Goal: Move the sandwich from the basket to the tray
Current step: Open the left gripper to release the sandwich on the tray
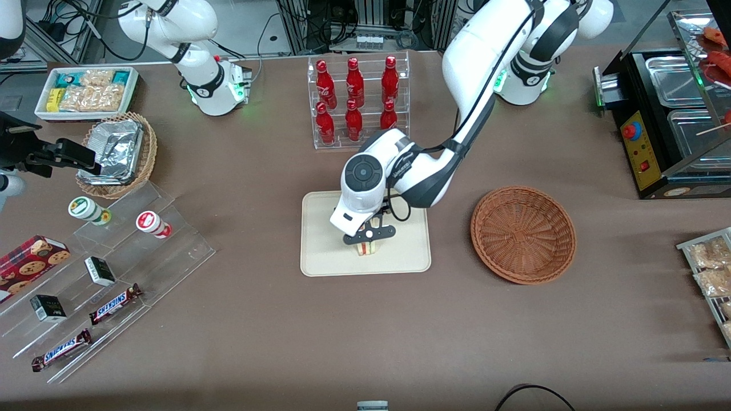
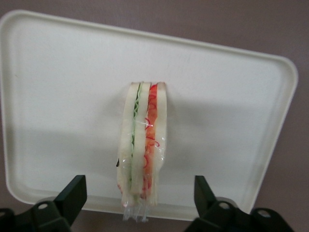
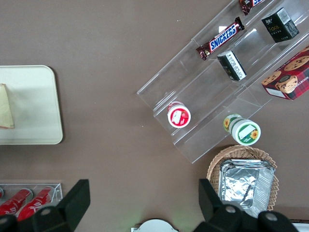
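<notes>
The sandwich (image 1: 369,248) stands on its edge on the cream tray (image 1: 325,254), near the tray's middle. In the left wrist view the sandwich (image 2: 143,145) shows white bread with green and red-orange layers in clear wrap, resting on the tray (image 2: 63,96). My left gripper (image 1: 369,235) hangs just above it and is open. Its black fingers (image 2: 72,193) stand wide apart on either side of the sandwich without touching it. The reddish-brown wicker basket (image 1: 522,234) lies empty beside the tray, toward the working arm's end of the table.
A clear rack of red bottles (image 1: 355,100) stands farther from the front camera than the tray. A stepped acrylic stand (image 1: 114,268) with snack bars and cups, a lighter wicker basket with foil containers (image 1: 117,153) and a white snack box (image 1: 85,91) lie toward the parked arm's end. A black food warmer (image 1: 668,120) is at the working arm's end.
</notes>
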